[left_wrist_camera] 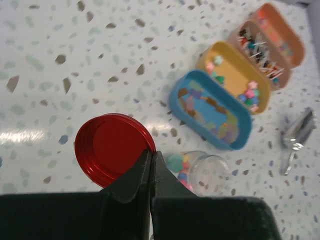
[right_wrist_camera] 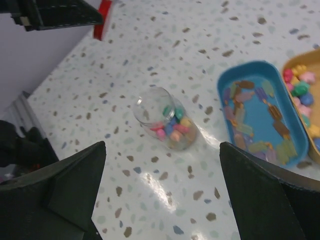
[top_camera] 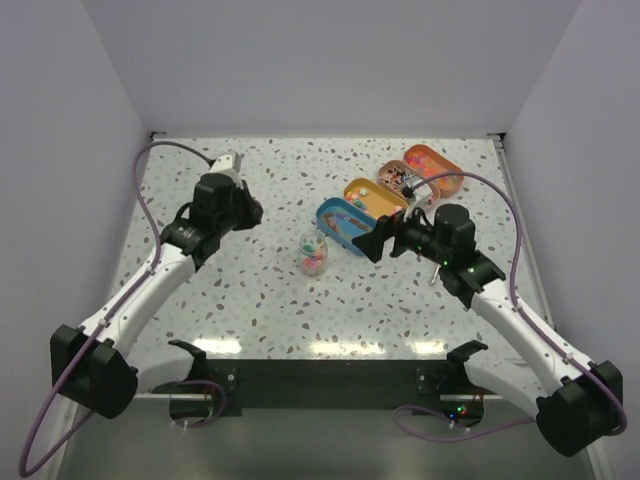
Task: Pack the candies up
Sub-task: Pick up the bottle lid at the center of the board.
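Mid-table, in the open clear jar point(top_camera: 313, 252), sit the candies point(right_wrist_camera: 172, 129), w/ more in the tins point(top_camera: 349, 222) behind. L gripper point(left_wrist_camera: 151, 155) is clamped on the red lid point(left_wrist_camera: 111, 148) at its rim. R gripper point(right_wrist_camera: 162, 150) gapes wide, holding nothing. Candies look tiny, light, hard, prob rolly. Imo skip pinching singles: use the scoop point(left_wrist_camera: 295, 135) or grab the jar by its wall.

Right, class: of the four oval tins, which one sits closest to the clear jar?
The blue tin, at the end of the row; the yellow tin, brown tin and orange tin each lie further from the jar.
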### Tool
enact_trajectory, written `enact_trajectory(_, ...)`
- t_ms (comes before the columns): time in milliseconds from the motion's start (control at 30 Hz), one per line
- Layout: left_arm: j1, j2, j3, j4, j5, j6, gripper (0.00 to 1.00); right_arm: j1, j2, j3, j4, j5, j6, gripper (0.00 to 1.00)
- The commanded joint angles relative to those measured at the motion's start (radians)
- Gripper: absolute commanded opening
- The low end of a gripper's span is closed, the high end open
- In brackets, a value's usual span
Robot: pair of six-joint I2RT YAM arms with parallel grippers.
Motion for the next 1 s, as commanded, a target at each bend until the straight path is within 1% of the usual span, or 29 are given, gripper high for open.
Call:
enact_trajectory(0,-0.006,-0.045,0.075,0.119,0.189,-0.046,0.00,0.003,0.077,0.093,0.350,-0.275,0.126,0.99)
enact_trajectory(33,-0.006,-0.051,0.072,0.181,0.218,-0.076,0.00,0.003,0.150,0.121,0.378,-0.299,0.147,0.99)
enact_trajectory(67,-0.006,-0.057,0.066,0.218,0.273,-0.098,0.00,0.003,0.190,0.158,0.390,-0.322,0.191,0.99)
enact_trajectory(100,-0.006,-0.070,0.045,0.259,0.305,-0.119,0.00,0.003,0.229,0.231,0.398,-0.349,0.222,0.99)
enact_trajectory(133,-0.006,-0.073,0.034,0.336,0.336,-0.158,0.00,0.003,0.273,0.261,0.418,-0.413,0.257,0.99)
enact_trajectory(167,-0.006,-0.073,0.025,0.399,0.390,-0.181,0.00,0.004,0.339,0.287,0.483,-0.438,0.329,0.99)
enact_trajectory(233,-0.006,-0.062,0.014,0.485,0.439,-0.250,0.00,0.003,0.389,0.331,0.578,-0.491,0.365,0.99)
enact_trajectory(267,-0.006,-0.055,0.012,0.507,0.483,-0.271,0.00,0.003,0.412,0.339,0.581,-0.488,0.339,0.99)
enact_trajectory(333,-0.006,-0.036,0.011,0.578,0.522,-0.319,0.00,0.003,0.419,0.364,0.555,-0.487,0.277,0.99)
enact_trajectory(367,-0.006,-0.032,0.008,0.602,0.543,-0.366,0.00,0.003,0.429,0.371,0.526,-0.487,0.226,0.99)
enact_trajectory(433,-0.006,-0.025,-0.003,0.664,0.553,-0.435,0.00,0.004,0.442,0.388,0.530,-0.502,0.201,0.99)
enact_trajectory(500,-0.008,-0.022,-0.023,0.733,0.565,-0.486,0.00,0.003,0.474,0.402,0.576,-0.550,0.206,0.99)
enact_trajectory(533,-0.008,-0.019,-0.031,0.752,0.568,-0.529,0.00,0.003,0.485,0.404,0.641,-0.568,0.216,0.99)
enact_trajectory(633,-0.008,-0.015,-0.040,0.784,0.585,-0.570,0.00,0.003,0.531,0.413,0.746,-0.614,0.296,0.99)
enact_trajectory(800,-0.011,-0.027,-0.066,0.830,0.603,-0.614,0.00,0.003,0.580,0.443,0.763,-0.640,0.295,0.99)
enact_trajectory(967,-0.017,-0.031,-0.083,0.841,0.608,-0.638,0.00,0.003,0.620,0.482,0.801,-0.686,0.313,0.99)
